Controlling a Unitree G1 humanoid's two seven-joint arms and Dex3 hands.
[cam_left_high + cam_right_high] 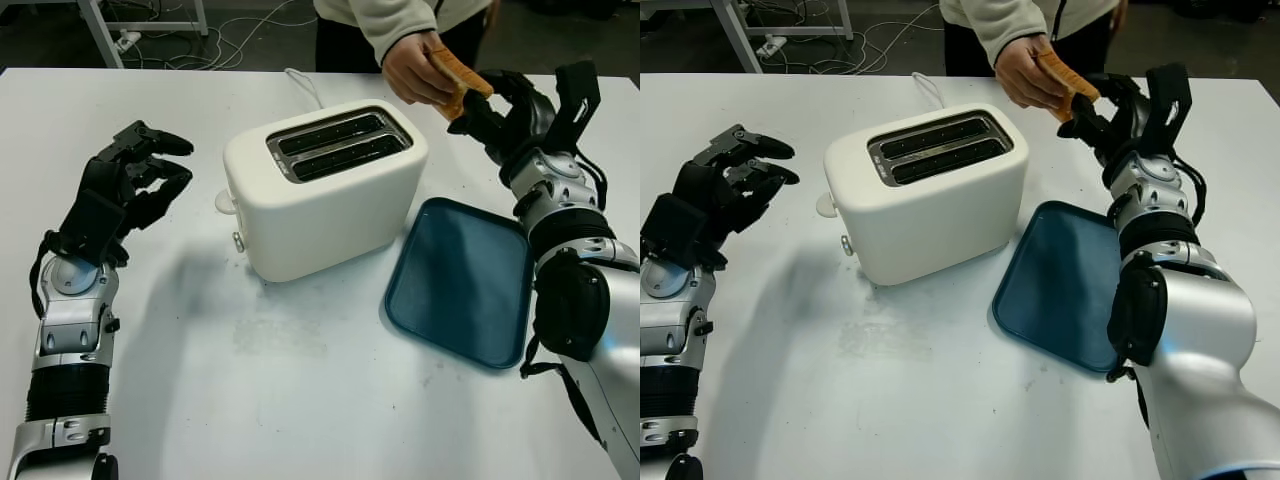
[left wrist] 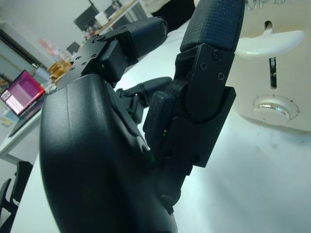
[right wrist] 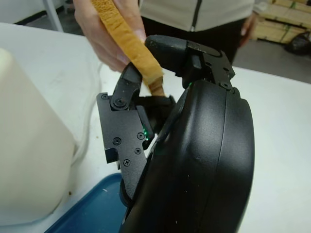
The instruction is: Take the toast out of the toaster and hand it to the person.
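Note:
A slice of golden toast is up in the air behind the white toaster, at the table's far right. My right hand is shut on its lower end, which the right wrist view shows pinched between black fingers. A person's hand reaches in from the far side and grips the upper part of the same toast. Both toaster slots look dark and empty. My left hand is open, raised left of the toaster, holding nothing.
A dark blue tray lies flat just right of the toaster, below my right forearm. The toaster's lever and dial face my left hand. A white cord runs off the far edge. The person stands behind the table.

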